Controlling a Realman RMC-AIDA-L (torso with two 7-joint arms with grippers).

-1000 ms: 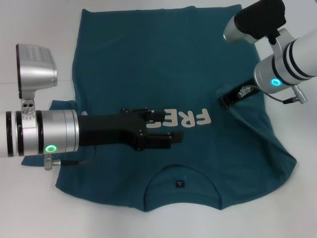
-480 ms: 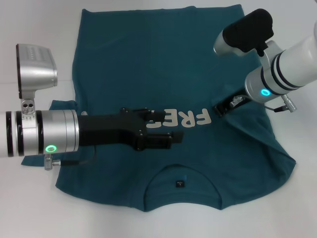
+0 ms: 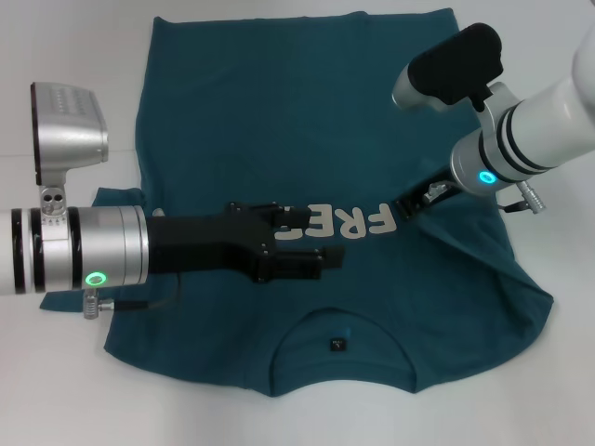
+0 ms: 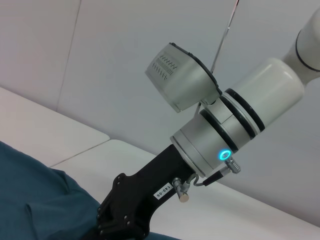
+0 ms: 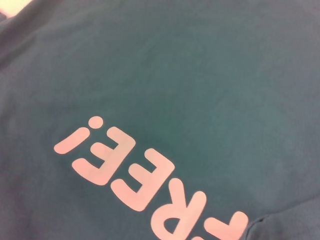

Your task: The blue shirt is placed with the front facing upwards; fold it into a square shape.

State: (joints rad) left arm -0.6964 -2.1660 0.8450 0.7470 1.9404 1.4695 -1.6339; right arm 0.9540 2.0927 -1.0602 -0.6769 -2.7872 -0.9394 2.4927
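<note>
We have the blue shirt (image 3: 307,149) spread front-up across the white table (image 3: 74,46), collar toward us and hem at the far edge, with the white lettering (image 3: 349,223) running across the chest. Our right gripper (image 3: 409,206) is low at the shirt's right side, just beside the first letter, and cloth is ridged up in a long crease from there toward the near right corner; it looks pinched on a fold of the shirt, though we can't tell for sure how its fingers stand, since the tips are buried in fabric. Our left gripper (image 3: 311,237) reaches flat over the middle of the chest, its fingers parted with nothing between them, covering part of the lettering. The risk here, as we judge it: if the right side gets carried across while the left arm lies over the centre, the fold could drape onto that arm or land crooked. A thin pinch could also slip and drop the sleeve short, leaving a lopsided edge instead of a square one. The near left sleeve (image 3: 116,197) still lies spread out beneath our left arm, so uneven sides are a real worry. Around us, the table is plain white and smooth, and the left wrist view shows a bare pale wall (image 4: 100,60) behind the right arm (image 4: 240,120).
</note>
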